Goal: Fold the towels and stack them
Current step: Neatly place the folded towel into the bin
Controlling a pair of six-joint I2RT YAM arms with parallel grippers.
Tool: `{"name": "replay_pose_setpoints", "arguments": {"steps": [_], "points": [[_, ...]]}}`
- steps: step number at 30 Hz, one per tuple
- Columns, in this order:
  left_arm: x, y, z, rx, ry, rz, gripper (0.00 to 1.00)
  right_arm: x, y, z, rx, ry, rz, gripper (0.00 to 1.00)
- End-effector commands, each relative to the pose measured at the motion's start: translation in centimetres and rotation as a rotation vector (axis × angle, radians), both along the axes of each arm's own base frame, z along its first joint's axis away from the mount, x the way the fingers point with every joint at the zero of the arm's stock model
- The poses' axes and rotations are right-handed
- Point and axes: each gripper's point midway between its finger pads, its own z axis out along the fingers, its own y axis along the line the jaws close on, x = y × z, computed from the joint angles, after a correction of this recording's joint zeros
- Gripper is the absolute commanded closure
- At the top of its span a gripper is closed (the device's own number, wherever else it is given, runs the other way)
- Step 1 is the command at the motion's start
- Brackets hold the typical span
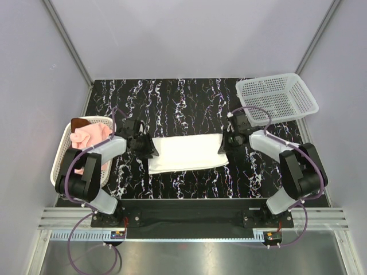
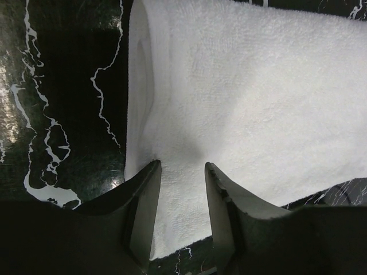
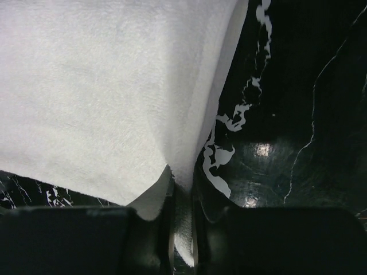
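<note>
The white towel [image 1: 186, 152] lies folded as a long band across the middle of the table. My left gripper [image 1: 147, 146] is at its left end. In the left wrist view, my left gripper [image 2: 182, 167] is open, its fingers [image 2: 143, 197] apart over the towel [image 2: 241, 97]. My right gripper [image 1: 226, 144] is at the right end. In the right wrist view, my right gripper [image 3: 182, 186] is shut on the towel's edge [image 3: 103, 86]. The pale pink towel [image 1: 90, 137] lies crumpled in the left basket with the rust-brown towel [image 1: 78, 123] showing behind it.
A white mesh basket [image 1: 60, 157] sits at the table's left edge beside my left arm. A second white mesh basket [image 1: 276, 98] stands at the back right. The table is black marble [image 1: 183, 100] with grey walls around it.
</note>
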Motion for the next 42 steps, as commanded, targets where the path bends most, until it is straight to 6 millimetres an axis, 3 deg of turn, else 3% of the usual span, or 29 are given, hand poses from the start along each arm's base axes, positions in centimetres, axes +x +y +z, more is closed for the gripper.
{"name": "replay_pose_setpoints", "arguments": {"steps": [1, 4, 5, 8, 11, 12, 13, 15, 19, 29, 30, 33, 37, 42], "points": [[1.8, 0.7, 1.4, 0.027, -0.072, 0.034, 0.57, 3.5, -1.1, 2.8, -0.106, -0.117, 0.026, 0.97], [3.4, 0.2, 3.6, 0.001, -0.100, 0.028, 0.55, 5.9, -2.1, 4.4, -0.189, -0.146, 0.044, 1.00], [5.2, 0.0, 5.7, -0.001, -0.152, 0.027, 0.54, 6.5, -2.2, 4.8, -0.200, -0.149, 0.049, 1.00], [7.8, 0.8, 9.8, 0.057, -0.243, 0.026, 0.53, 8.8, -2.9, 6.8, -0.241, -0.167, 0.073, 1.00], [8.4, 1.6, 11.9, 0.090, -0.297, 0.017, 0.52, 11.2, -4.5, 8.5, -0.287, -0.181, 0.076, 1.00], [8.5, 1.5, 12.1, 0.092, -0.315, 0.002, 0.52, 11.6, -6.0, 8.7, -0.301, -0.165, 0.054, 1.00], [8.3, 1.4, 12.2, 0.087, -0.321, -0.006, 0.52, 13.0, -6.5, 9.7, -0.309, -0.190, 0.062, 1.00], [8.0, 1.2, 11.9, 0.079, -0.325, -0.034, 0.52, 13.9, -9.1, 10.3, -0.378, -0.173, 0.032, 1.00], [7.8, 1.1, 11.5, 0.069, -0.334, -0.043, 0.51, 17.3, -11.8, 12.8, -0.448, -0.220, 0.049, 1.00], [8.0, -0.1, 11.3, 0.016, -0.325, -0.079, 0.51, 22.0, -20.2, 16.3, -0.599, -0.282, -0.027, 1.00], [8.0, -0.2, 11.2, 0.012, -0.322, -0.078, 0.51, 22.4, -22.2, 16.8, -0.605, -0.288, -0.066, 1.00], [8.0, -0.6, 11.0, -0.007, -0.313, -0.097, 0.51, 24.0, -24.8, 18.8, -0.636, -0.346, -0.112, 1.00], [8.0, -0.7, 10.9, -0.012, -0.308, -0.106, 0.51, 25.3, -28.0, 18.9, -0.649, -0.344, -0.158, 1.00], [8.1, -1.1, 11.0, -0.026, -0.307, -0.115, 0.51, 26.8, -29.5, 19.3, -0.635, -0.405, -0.185, 1.00]]}}
